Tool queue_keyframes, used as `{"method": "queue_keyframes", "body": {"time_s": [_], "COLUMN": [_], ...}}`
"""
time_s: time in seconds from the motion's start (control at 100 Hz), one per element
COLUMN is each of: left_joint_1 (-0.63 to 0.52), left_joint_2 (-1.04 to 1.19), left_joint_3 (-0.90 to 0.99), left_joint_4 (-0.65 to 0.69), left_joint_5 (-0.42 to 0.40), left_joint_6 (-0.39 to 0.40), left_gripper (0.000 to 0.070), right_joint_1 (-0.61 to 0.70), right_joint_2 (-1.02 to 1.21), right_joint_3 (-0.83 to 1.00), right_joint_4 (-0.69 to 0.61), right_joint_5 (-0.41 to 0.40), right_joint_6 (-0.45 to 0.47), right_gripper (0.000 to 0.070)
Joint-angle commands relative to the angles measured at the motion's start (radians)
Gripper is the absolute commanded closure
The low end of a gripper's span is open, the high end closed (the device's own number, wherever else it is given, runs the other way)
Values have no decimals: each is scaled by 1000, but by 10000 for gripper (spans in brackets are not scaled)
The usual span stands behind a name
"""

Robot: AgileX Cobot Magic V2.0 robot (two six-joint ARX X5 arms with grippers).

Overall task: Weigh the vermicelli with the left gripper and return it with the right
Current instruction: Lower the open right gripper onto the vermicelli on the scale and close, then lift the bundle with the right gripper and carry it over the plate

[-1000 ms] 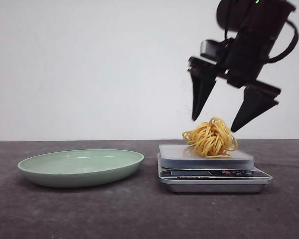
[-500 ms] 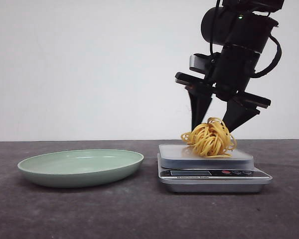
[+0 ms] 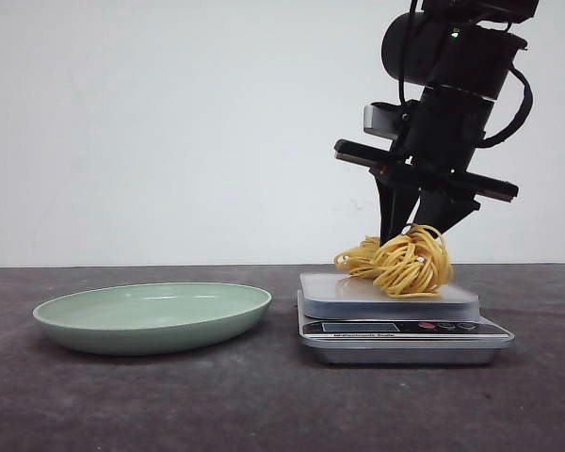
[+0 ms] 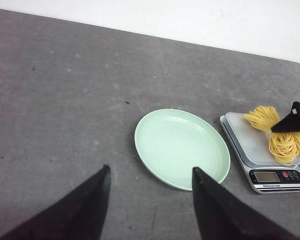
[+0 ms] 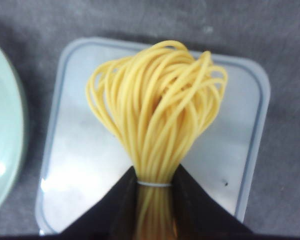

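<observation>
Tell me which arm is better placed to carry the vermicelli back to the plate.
The right. Its gripper is already shut on the vermicelli on the scale. The left gripper hangs open, apart from the scale, with the empty plate ahead of it.

A plain white wall (image 3: 169, 122) stands behind a dark grey, speckled tabletop (image 3: 169, 395) under even light.
</observation>
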Motion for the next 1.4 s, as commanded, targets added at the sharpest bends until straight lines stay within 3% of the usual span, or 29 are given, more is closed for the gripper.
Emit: {"method": "queue_keyframes", "body": {"time_s": [0.0, 0.31, 0.57, 0.92, 1.39], "left_joint_1": [-7, -7, -7, -7, -7], "left_joint_2": [2, 2, 2, 2, 2], "left_joint_3": [15, 15, 15, 15, 15], "left_joint_4": [15, 16, 16, 24, 30], "left_joint_5": [-3, -3, -3, -3, -3], "left_joint_6": [0, 0, 0, -1, 0], "left_gripper": [387, 387, 387, 387, 387], "right_joint_1": [5, 71, 229, 308, 312], "right_joint_2": [-48, -283, -341, -145, 164], "right_joint_3": [19, 19, 19, 22, 119], "right_joint_4": [20, 72, 290, 509, 501], "right_joint_5": [-3, -84, -170, -145, -154], "right_joint_6": [11, 14, 145, 245, 254], "right_gripper": [700, 700, 700, 700, 700]}}
